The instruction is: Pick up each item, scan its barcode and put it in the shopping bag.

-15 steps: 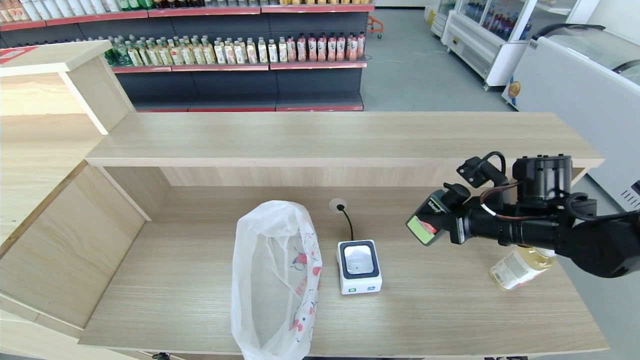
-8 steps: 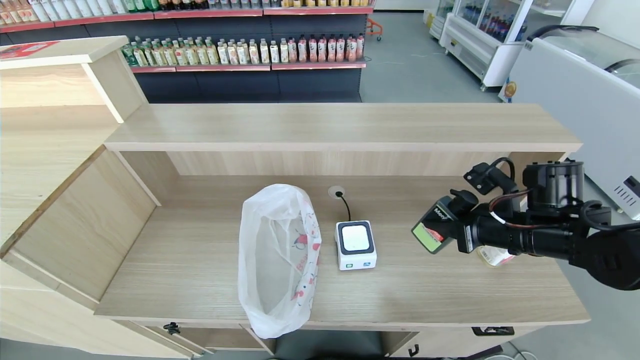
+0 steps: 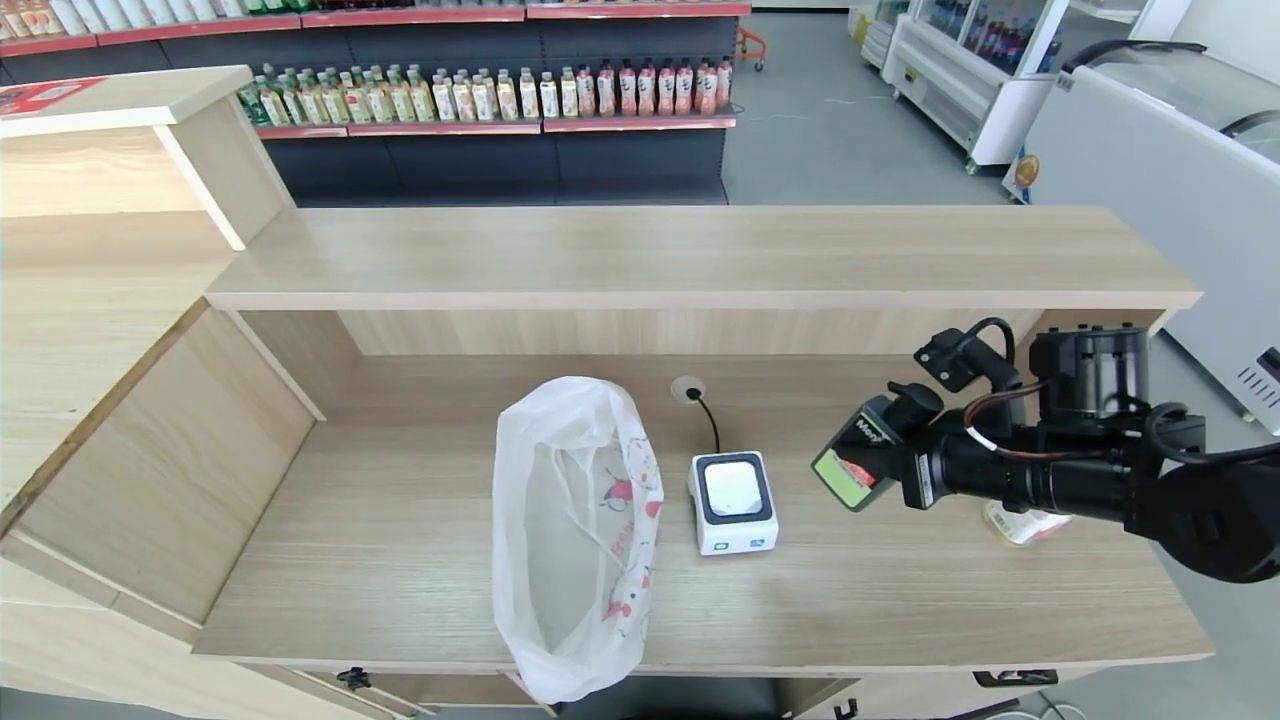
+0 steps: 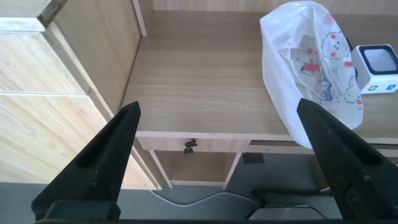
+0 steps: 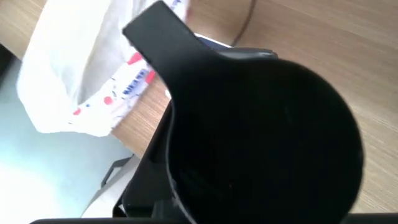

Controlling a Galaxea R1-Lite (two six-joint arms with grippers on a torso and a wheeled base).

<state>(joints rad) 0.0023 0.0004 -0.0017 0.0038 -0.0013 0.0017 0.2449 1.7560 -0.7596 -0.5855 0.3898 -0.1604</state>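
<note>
A: Surface?
B: Light wood desk with a raised ledge along the far side and a wood side wall on the left.
A: On it?
B: White shopping bag with red print at the middle, mouth open, its bottom hanging over the near edge. White scanner just beside it on the right, not touching, pale window facing up. Its black cable runs to a round hole at the back.
A: Task item?
B: Dark pack with a green and red face, clamped in the right jaws, in the air to the right of the scanner and tilted. A pale bottle lies on the desk behind that arm, mostly hidden.
A: Left jaws?
B: Spread wide, nothing between them, held short of the desk's near edge, well apart from the bag.
A: Room?
B: Shop. Grey floor, dark shelves with rows of drink bottles behind the ledge, white freezers far right.
</note>
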